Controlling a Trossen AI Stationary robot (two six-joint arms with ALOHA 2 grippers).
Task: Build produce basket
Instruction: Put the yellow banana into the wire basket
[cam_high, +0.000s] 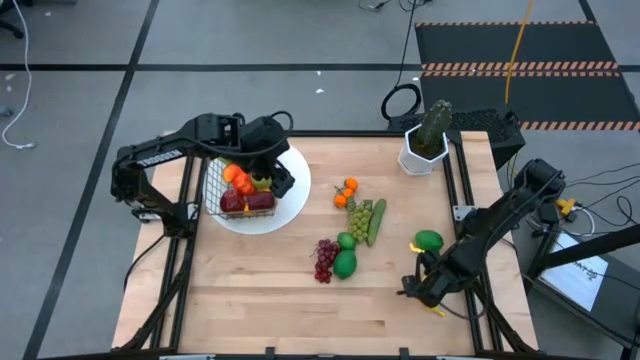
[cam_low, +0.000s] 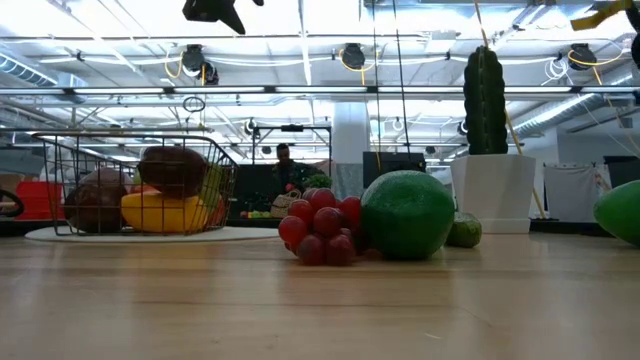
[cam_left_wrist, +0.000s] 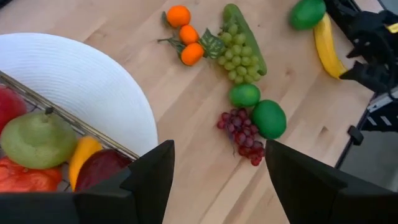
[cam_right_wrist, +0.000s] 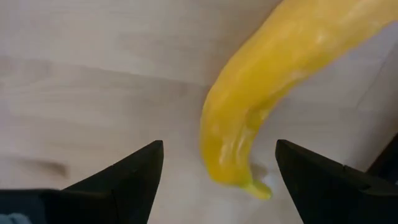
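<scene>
Open left end effector (cam_left_wrist: 214, 180) hovers over plate (cam_left_wrist: 81, 81), perhaps above basket (cam_left_wrist: 37, 102).

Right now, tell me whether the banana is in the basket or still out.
Out. The banana lies on the table between the open right claw's fingers, far from the basket.

Basket (cam_high: 243, 190) on plate (cam_high: 290, 205), bench (cam_high: 250, 300) left rear; produce inside. Left tool (cam_high: 280, 178) above basket's right edge. Potted cactus (cam_high: 428, 140) at right rear corner. Mid-bench: oranges (cam_high: 346, 193) rearmost, cucumber (cam_high: 376, 220) and grape bunch (cam_high: 359, 222) side by side before them, limes (cam_high: 345, 255) and second grape bunch (cam_high: 325, 260) nearer front. Right tool (cam_high: 425, 290) low at right front, banana (cam_right_wrist: 273, 81) just ahead of it.
</scene>
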